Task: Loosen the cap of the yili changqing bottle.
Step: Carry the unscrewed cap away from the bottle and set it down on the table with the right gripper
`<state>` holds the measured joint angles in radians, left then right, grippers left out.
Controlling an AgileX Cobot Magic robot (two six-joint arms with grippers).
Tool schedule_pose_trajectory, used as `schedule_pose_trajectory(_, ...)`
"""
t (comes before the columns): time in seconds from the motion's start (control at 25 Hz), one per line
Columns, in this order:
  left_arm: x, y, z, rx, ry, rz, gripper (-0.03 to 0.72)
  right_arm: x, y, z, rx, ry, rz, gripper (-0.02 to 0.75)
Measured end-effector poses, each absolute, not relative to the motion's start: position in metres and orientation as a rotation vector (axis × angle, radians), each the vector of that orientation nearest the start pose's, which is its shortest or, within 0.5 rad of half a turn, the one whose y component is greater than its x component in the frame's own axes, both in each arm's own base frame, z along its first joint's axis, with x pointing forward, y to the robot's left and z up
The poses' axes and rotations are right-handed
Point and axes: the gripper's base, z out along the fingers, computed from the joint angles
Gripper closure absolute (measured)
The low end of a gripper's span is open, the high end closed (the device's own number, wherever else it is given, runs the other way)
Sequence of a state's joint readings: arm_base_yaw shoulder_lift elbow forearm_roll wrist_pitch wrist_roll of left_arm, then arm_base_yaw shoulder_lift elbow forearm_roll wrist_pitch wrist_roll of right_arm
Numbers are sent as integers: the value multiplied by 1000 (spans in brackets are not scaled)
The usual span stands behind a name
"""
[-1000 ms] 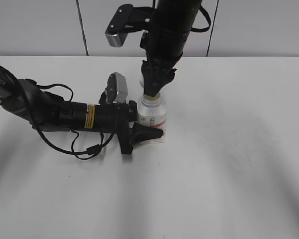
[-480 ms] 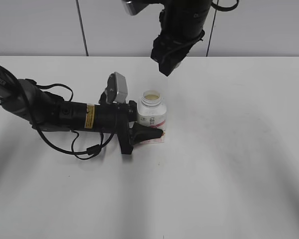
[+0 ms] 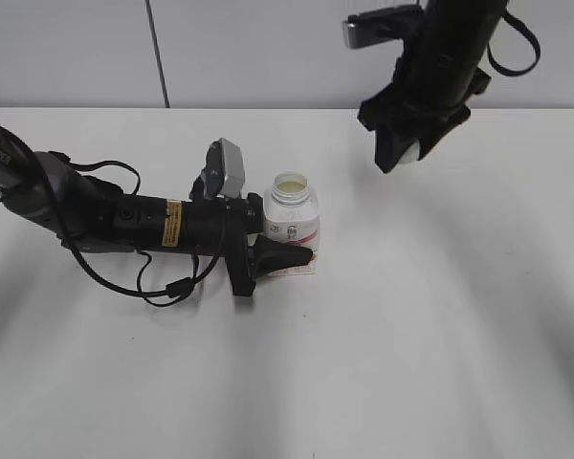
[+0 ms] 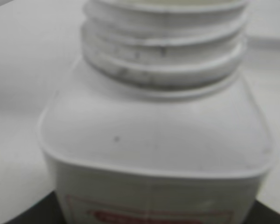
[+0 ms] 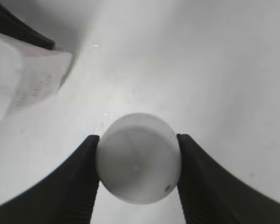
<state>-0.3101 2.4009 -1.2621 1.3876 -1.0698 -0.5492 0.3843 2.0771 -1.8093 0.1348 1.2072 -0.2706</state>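
The yili changqing bottle point(image 3: 293, 220) stands upright on the white table point(image 3: 440, 325). Its neck is bare, with pale drink showing in the mouth. My left gripper point(image 3: 297, 251) lies low along the table and is shut on the bottle's lower body. In the left wrist view the bottle point(image 4: 154, 135) fills the frame, threaded neck on top, and dark fingers point(image 4: 30, 215) show at the bottom corners. My right gripper point(image 3: 402, 153) hangs above the table, to the right of the bottle. It is shut on the round white cap point(image 5: 138, 157), whose rim both pads press.
The left arm, with its cables, stretches across the table from the left edge point(image 3: 96, 215). A grey panelled wall point(image 3: 77, 48) closes the back. The bottle point(image 5: 23, 79) shows at the upper left of the right wrist view, apart from the cap.
My right gripper rose off the bottle's neck with the cap in it and swung up and to the right. The neck now stands bare. The left gripper and bottle stayed put.
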Motion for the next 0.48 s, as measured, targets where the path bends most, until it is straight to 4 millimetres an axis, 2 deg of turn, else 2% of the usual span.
schedule_pose_trajectory(0.28,369,-201,48,1366,1520,-967,315,400,135,190,-660,2927,286,346)
schedule_pose_trajectory(0.48,369,-201,48,1366,1520,-968,315,396,99,175,-417,2979,324,351)
